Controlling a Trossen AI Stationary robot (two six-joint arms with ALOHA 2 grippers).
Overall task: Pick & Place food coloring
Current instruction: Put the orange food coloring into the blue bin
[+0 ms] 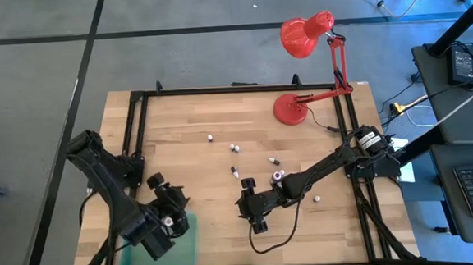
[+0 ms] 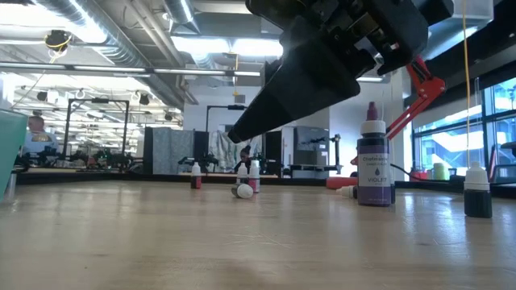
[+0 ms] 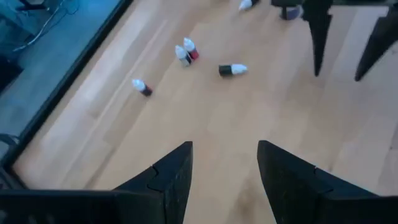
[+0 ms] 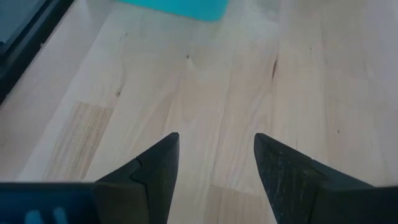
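Note:
Several tiny food coloring bottles lie or stand scattered over the middle of the wooden table: one (image 1: 210,138) farthest back, one (image 1: 273,160) on its side, one (image 1: 315,199) toward the right. The left wrist view shows a pair (image 3: 186,53) and a lying dark one (image 3: 232,70). In the low view a violet bottle (image 2: 373,161) stands upright. My left gripper (image 1: 175,204) (image 3: 224,168) hovers open and empty over the far corner of the green tray (image 1: 186,246). My right gripper (image 1: 243,206) (image 4: 214,162) stands open and empty just above bare wood, in front of the bottles.
A red desk lamp (image 1: 298,71) stands at the table's far right with its base on the wood. A black frame (image 1: 137,114) runs along the table's edges. A dark cable (image 1: 280,237) loops below my right arm. Bare wood lies between the tray and the bottles.

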